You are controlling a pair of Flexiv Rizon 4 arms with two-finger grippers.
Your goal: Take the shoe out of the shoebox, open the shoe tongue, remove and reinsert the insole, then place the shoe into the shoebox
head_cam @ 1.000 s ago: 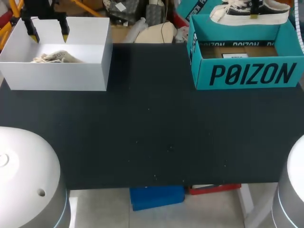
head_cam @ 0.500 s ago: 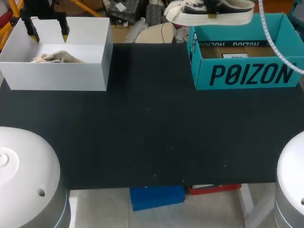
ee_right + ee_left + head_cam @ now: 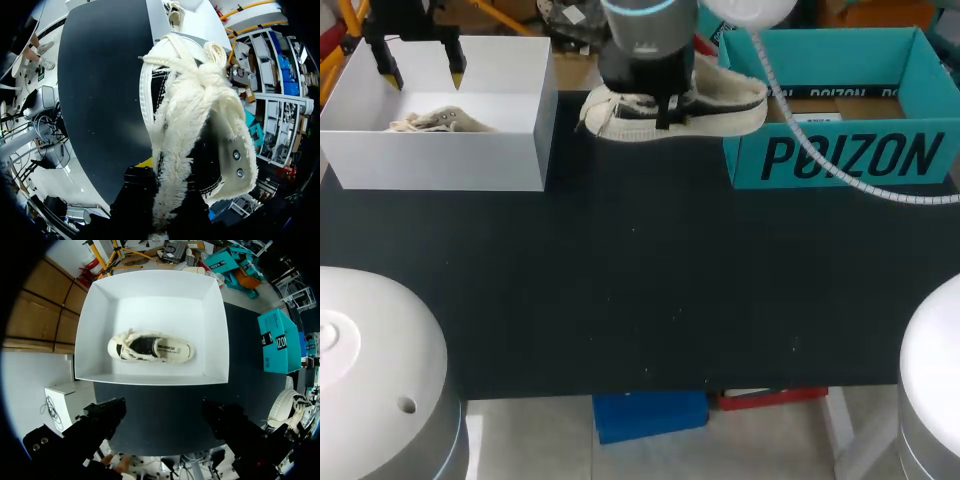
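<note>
A cream shoe (image 3: 720, 100) with dark panels and fuzzy lining hangs just over the table's back edge, between the white box (image 3: 440, 160) and the teal shoebox (image 3: 840, 155). My right gripper (image 3: 665, 118) is shut on its side; my right arm comes in over it from the back right. In the right wrist view the shoe (image 3: 195, 110) fills the space ahead of the right gripper (image 3: 155, 180), laces hanging loose. The shoebox stands open with its cardboard floor showing. My left gripper (image 3: 424, 72) hangs open above the white box; its fingers (image 3: 100, 420) hold nothing.
Inside the white box lies a second cream shoe (image 3: 150, 346), also seen as the second shoe (image 3: 438, 120) in the head view. The black table (image 3: 640, 280) stretches bare in front. My arms' pale bases (image 3: 380, 370) stand at the front corners.
My right arm has carried the shoe from above the teal shoebox leftward to above the table's back middle. My left arm has not moved.
</note>
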